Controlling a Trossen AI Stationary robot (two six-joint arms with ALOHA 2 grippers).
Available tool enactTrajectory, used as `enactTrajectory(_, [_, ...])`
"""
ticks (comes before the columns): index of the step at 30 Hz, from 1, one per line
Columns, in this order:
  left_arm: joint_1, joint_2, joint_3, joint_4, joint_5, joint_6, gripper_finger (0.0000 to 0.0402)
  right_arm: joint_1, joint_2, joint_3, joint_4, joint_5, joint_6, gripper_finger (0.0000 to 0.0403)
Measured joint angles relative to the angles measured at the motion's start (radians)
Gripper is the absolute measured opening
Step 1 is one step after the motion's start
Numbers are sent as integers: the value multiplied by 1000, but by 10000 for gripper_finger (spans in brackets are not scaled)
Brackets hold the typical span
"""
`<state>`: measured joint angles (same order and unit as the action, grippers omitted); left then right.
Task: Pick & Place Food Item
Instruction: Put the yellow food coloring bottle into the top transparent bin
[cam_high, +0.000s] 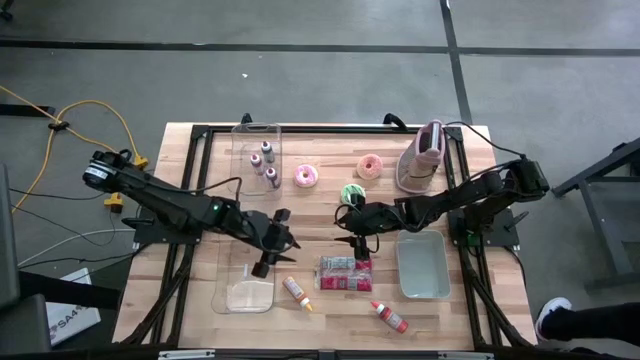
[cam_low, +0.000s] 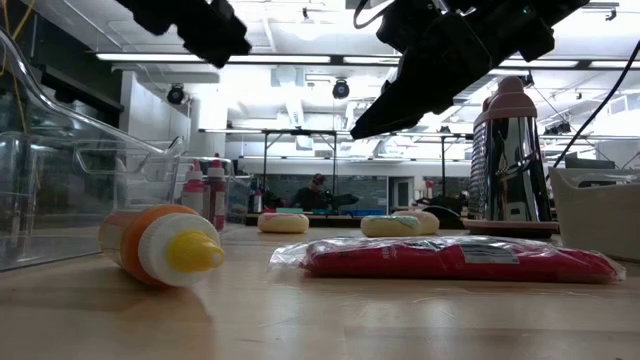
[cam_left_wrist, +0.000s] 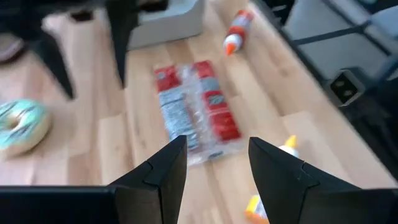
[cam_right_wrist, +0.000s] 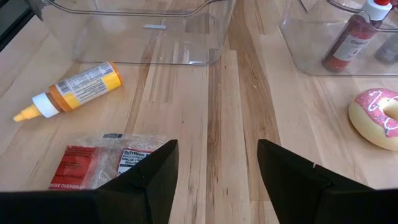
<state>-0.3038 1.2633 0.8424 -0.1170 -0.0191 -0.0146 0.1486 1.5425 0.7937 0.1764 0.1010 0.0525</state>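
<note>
Red snack packet lies flat on table, just below open, empty right gripper; left gripper open, empty, beside it.

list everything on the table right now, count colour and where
donuts: 3; pink-iced beside the far bin, peach right of it, green-iced near the right gripper
red packet: 1, red and clear, near centre
squeeze bottles: 2; orange with yellow tip left of the packet, red with red tip at the near edge
clear bin: 1, far left, holding three small bottles
clear tray: 1, near left, under the left gripper
grey tray: 1, near right
pink-topped metal jug: 1, far right
left gripper: jaws open, holding nothing
right gripper: jaws open, above the packet's far end
</note>
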Motion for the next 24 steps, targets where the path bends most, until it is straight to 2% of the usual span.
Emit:
enactTrajectory(6, [-1, 32, 26, -61, -22, -20, 166, 0, 0, 0, 0, 0, 0, 207])
enactTrajectory(18, [-59, 235, 310, -376, 4, -2, 166, 0, 0, 0, 29, 0, 0, 207])
enactTrajectory(24, [-113, 350, 428, -471, 4, -9, 166, 0, 0, 0, 45, 0, 0, 207])
